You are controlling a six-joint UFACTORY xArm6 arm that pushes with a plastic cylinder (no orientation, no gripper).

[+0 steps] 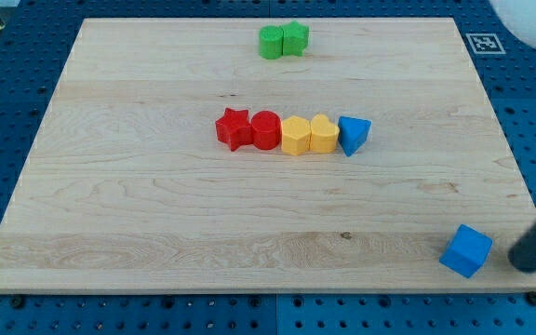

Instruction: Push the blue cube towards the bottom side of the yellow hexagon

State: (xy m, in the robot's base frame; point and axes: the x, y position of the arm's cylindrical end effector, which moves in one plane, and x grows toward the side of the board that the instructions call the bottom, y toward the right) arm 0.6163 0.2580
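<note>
The blue cube (465, 250) sits near the board's bottom right corner. The yellow hexagon (295, 136) stands in a row at the board's middle, far up and left of the cube. My tip (527, 263) is the lower end of the dark rod at the view's right edge, just right of the blue cube, with a small gap between them.
The row holds a red star (234, 127), a red cylinder (265, 129), the yellow hexagon, a yellow heart (324, 133) and a blue triangular block (353, 134), all touching. Two green blocks (283, 40) sit at the board's top edge. The wooden board (156, 214) lies on a blue pegboard.
</note>
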